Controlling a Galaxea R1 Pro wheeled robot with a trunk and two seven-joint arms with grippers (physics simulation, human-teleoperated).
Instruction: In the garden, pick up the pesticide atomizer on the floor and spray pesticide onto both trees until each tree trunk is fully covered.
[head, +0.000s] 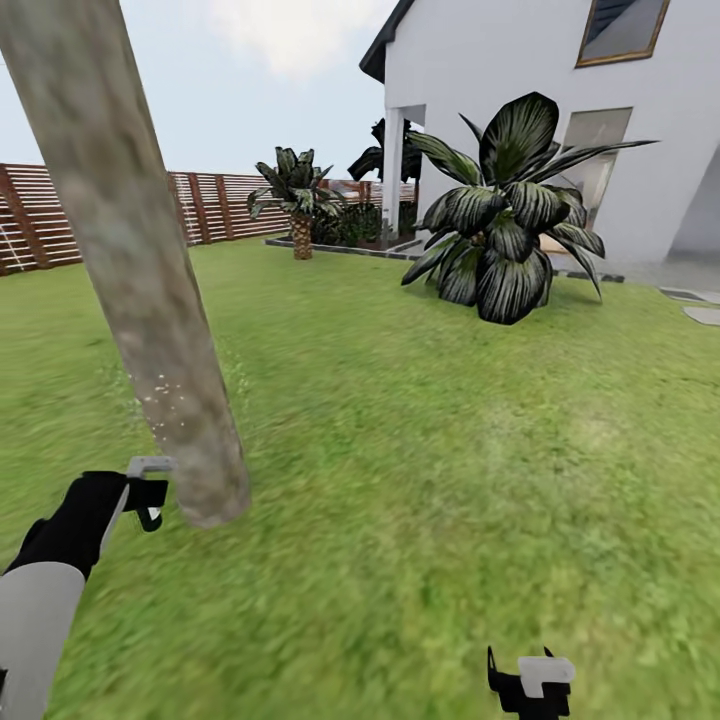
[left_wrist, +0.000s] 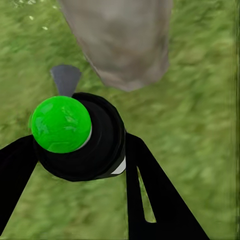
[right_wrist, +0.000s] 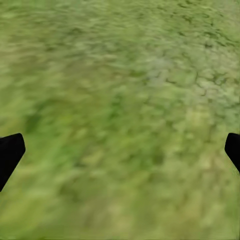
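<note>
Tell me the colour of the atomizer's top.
Bright green, on the black pesticide atomizer held in the left gripper; clearest in the left wrist view.

We note the tree trunk (head: 150, 330) as matt, mottled grey-beige, faintly rough, with fine white specks (head: 160, 392) low down. The pesticide atomizer (left_wrist: 82, 137) looks like smooth black plastic with a glossy green cap. The floor (right_wrist: 120, 100) is matt, blurred grass. The fence (head: 215, 205) is slatted brown wood.

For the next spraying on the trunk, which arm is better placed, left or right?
Left. Its gripper holds the pesticide atomizer right beside the tree trunk, which shows white specks low down. The right gripper hangs open over grass, apart from the trunk.
</note>
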